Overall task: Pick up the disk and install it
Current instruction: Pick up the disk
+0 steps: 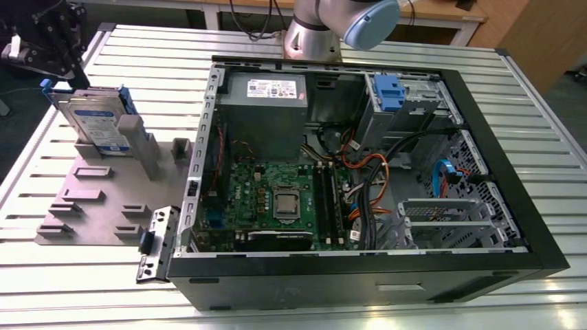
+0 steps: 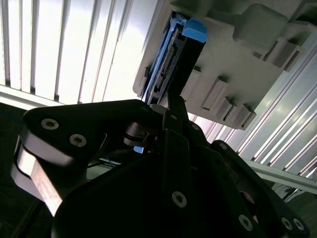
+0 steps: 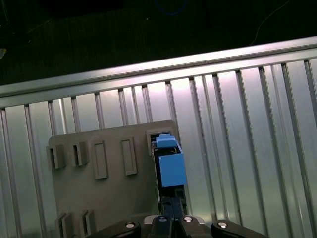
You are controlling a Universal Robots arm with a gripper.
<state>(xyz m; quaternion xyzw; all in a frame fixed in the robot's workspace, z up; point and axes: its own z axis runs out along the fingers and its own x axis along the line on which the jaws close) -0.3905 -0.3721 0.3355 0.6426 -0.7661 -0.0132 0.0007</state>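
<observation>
The slatted metal table (image 1: 550,103) extends beneath the pincer (image 1: 66,77) and carries all other items. The open computer case (image 1: 367,282) lies well apart from the pincer, toward the exterior view's right; its grey power-supply box (image 1: 266,103) and its blue-latched drive cage (image 1: 403,96) sit along the case wall farthest from that camera. The grey fixture plate (image 1: 101,199) lies flat on the table directly below the pincer. The disk (image 1: 96,120) stands on edge in a slot at a corner of this plate, immediately under the pincer. In the first wrist view, the disk's blue end tab (image 3: 171,168) lies just ahead of the pincer (image 3: 171,219). Whether the pincer clamps the disk cannot be told.
</observation>
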